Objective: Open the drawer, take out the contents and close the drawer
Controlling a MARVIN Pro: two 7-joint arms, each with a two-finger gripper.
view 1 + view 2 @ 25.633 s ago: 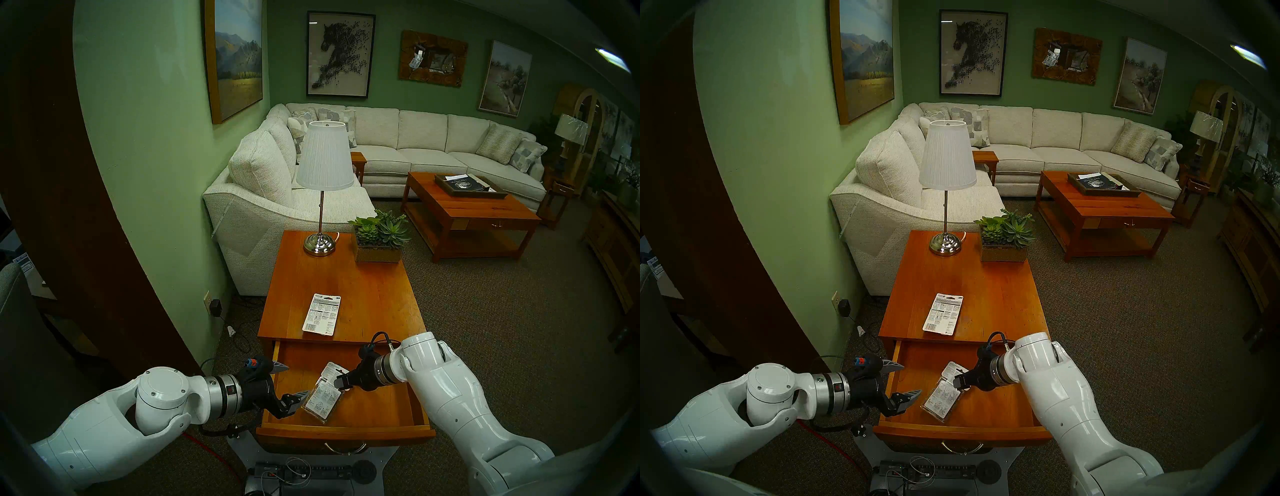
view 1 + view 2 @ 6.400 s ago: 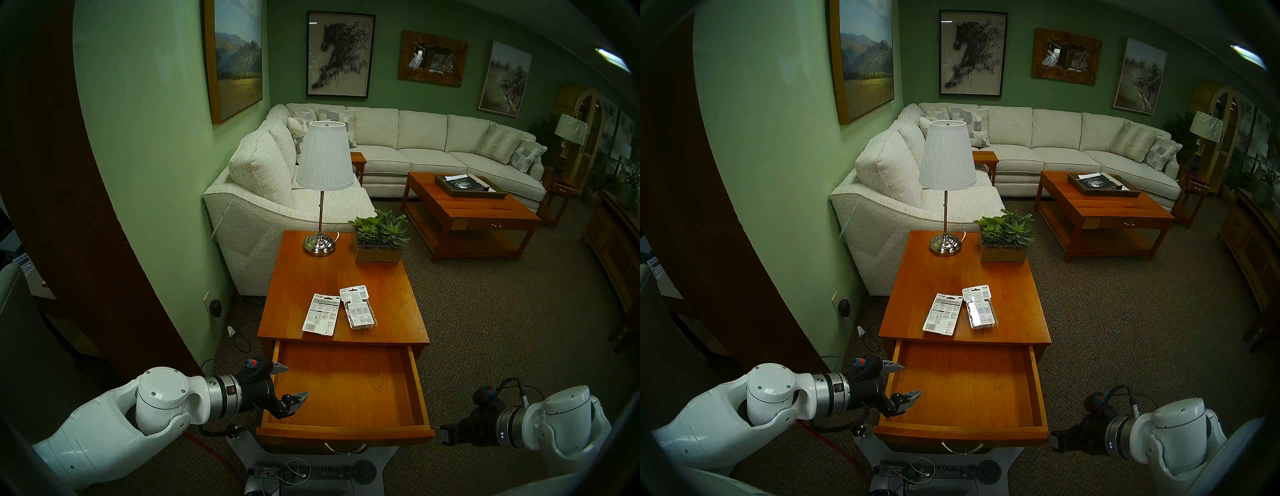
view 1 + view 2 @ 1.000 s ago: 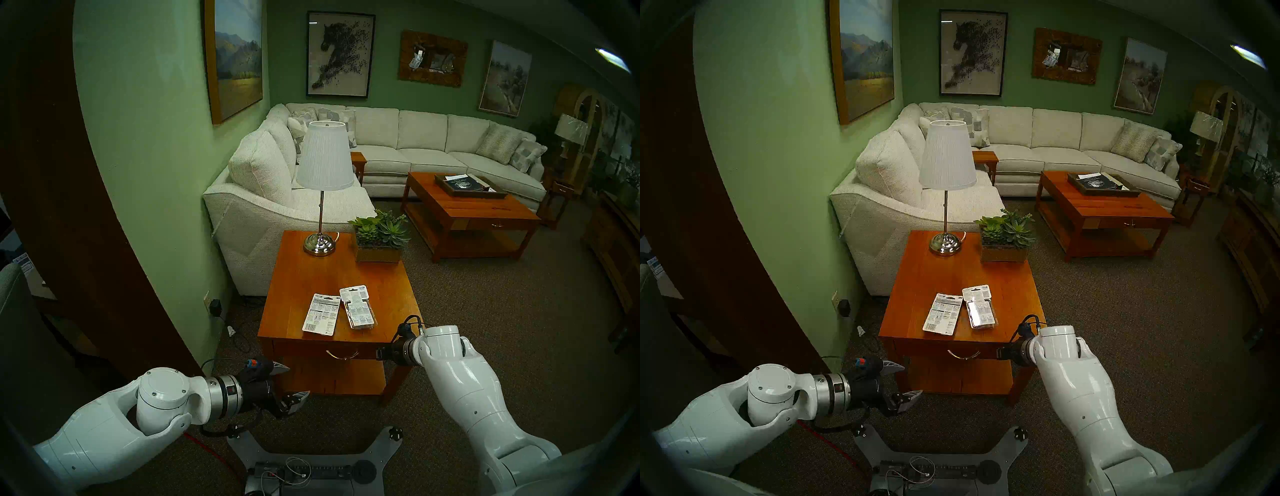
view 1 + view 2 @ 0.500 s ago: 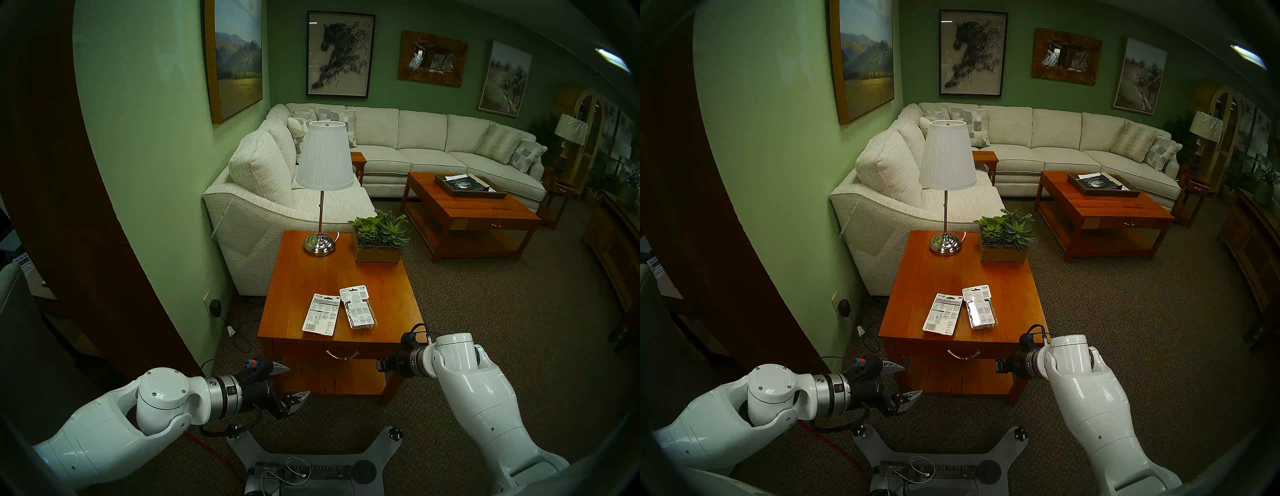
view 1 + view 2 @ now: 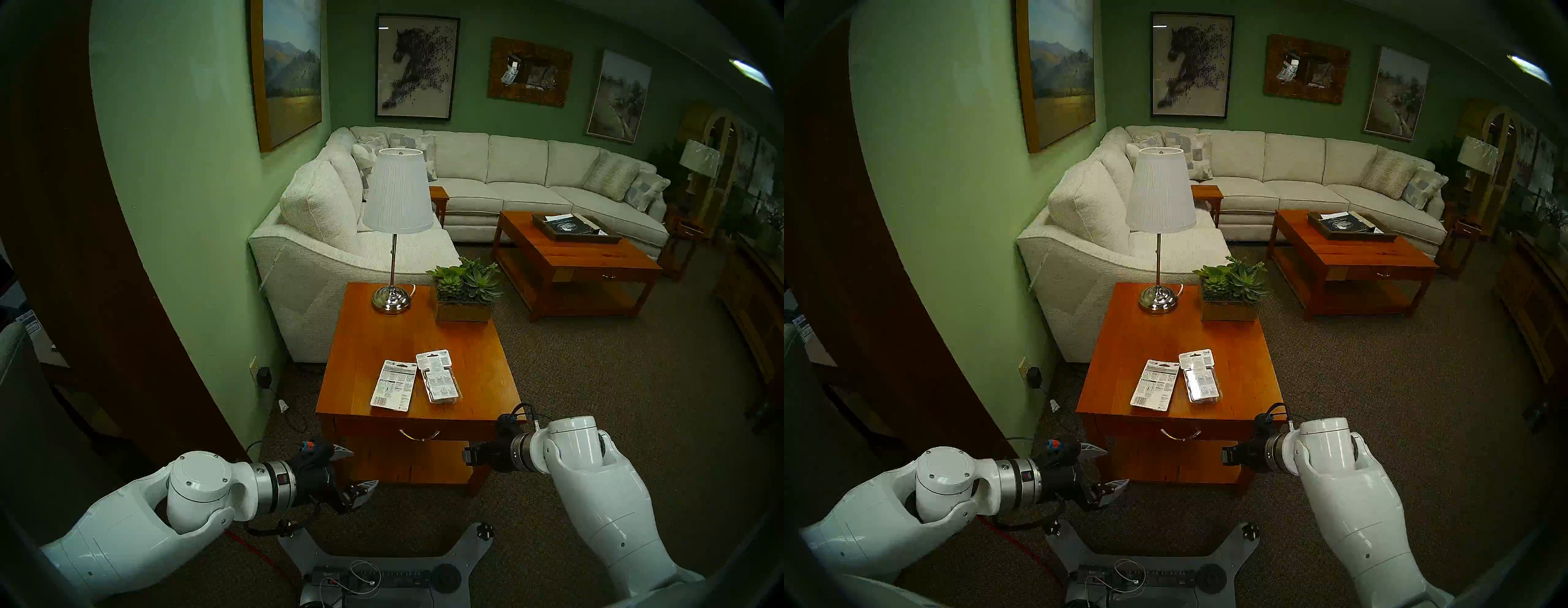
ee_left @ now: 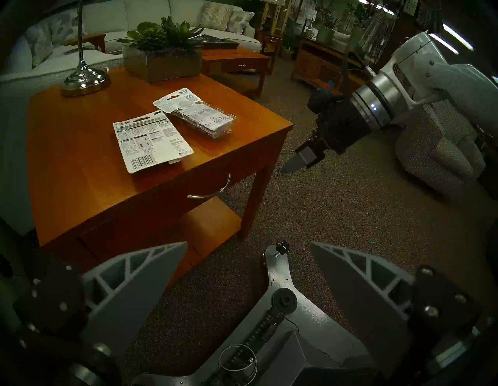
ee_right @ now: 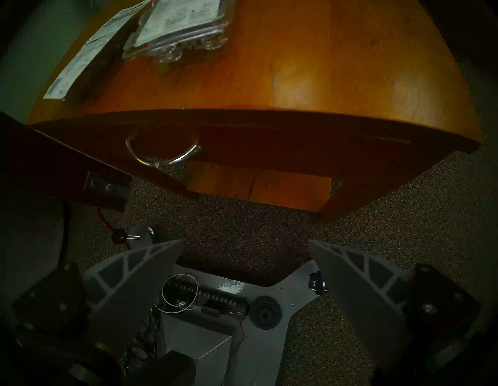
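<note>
Since a second ago my right gripper (image 5: 466,456) has backed off the shut drawer (image 5: 382,429), jaws wide and empty; left gripper (image 5: 354,469) still, also open and empty. Both packs lie on the cherry end table (image 5: 479,369), by the lamp (image 5: 396,225): white card (image 5: 393,385) reading "3M", blister pack (image 5: 440,381) beside it.

The table (image 5: 466,365) shows smooth orange-brown wood with a soft sheen, and the drawer (image 5: 373,429) front matches it, carrying a bright polished metal handle (image 5: 419,434). On top lie a matt white printed card (image 5: 393,385) and a glossy clear plastic blister pack (image 5: 441,384). The lamp (image 5: 396,191) pairs a pleated cloth shade with a mirror-shiny metal base, over rough, nubbly carpet (image 5: 594,382).
</note>
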